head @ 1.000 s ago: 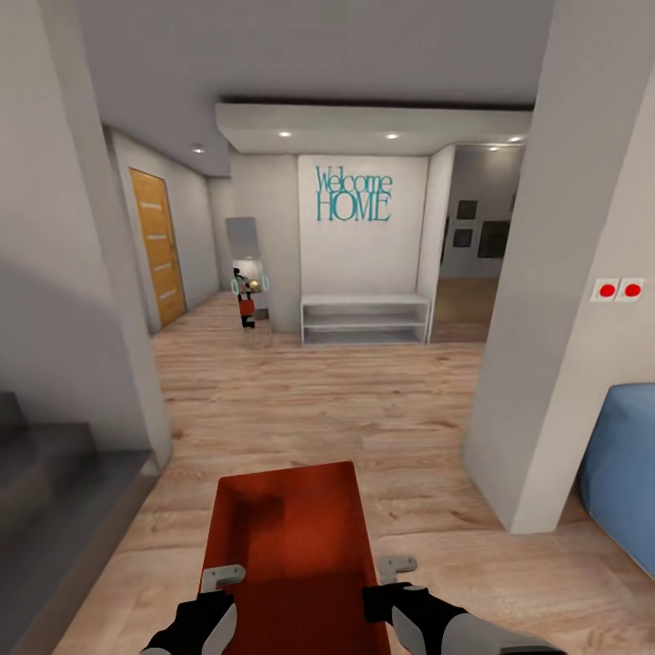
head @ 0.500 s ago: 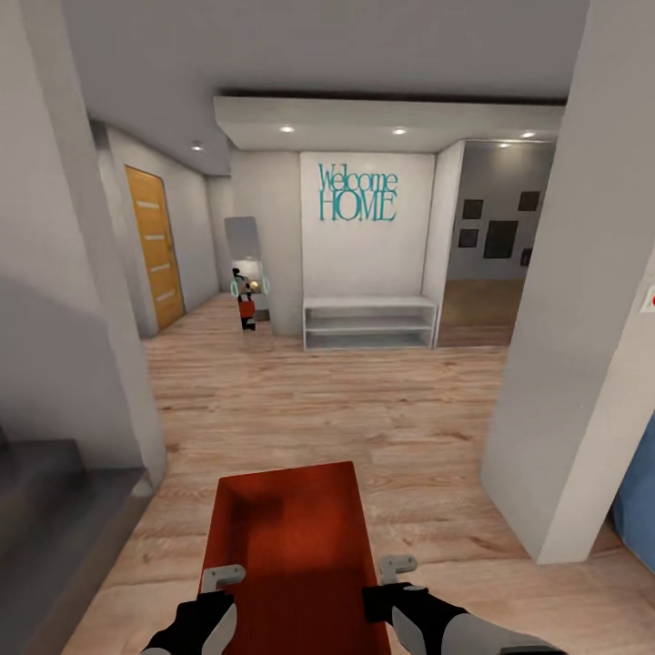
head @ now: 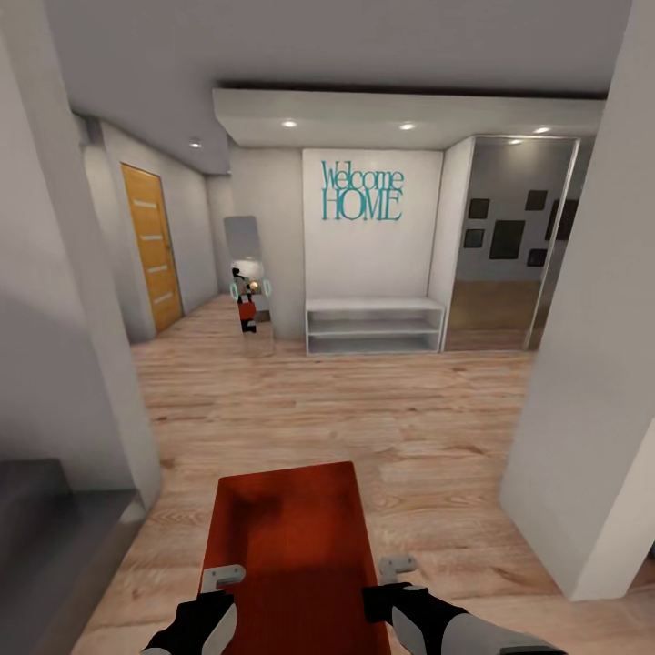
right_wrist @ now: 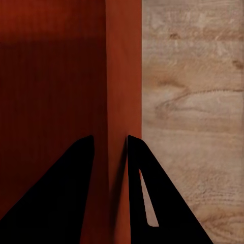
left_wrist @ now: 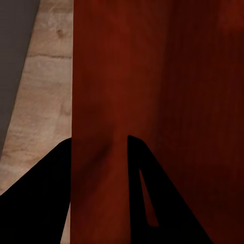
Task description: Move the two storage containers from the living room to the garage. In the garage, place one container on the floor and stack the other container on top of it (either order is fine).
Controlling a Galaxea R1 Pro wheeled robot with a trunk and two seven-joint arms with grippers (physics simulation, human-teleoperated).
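Head view showed a hallway with a light wood-plank floor (head: 364,409), a white wall bearing the teal "Welcome HOME" lettering (head: 361,191) at twelve o'clock, a low white shelf unit (head: 375,326) beneath it, and an orange wooden door (head: 150,246) at ten o'clock. Closest in, at six o'clock, one orange-red storage container (head: 291,546) was carried level between both arms. The left gripper (left_wrist: 99,152) had its fingers narrowed onto the container's left long wall, one inside and one outside; the right gripper (right_wrist: 109,152) pinched the right long wall likewise. It looked stiff, light and empty, its thin ribbed walls giving fair purchase, so opposite rims near the close end seemed the sensible hold, though a one-sided squeeze might tilt it.
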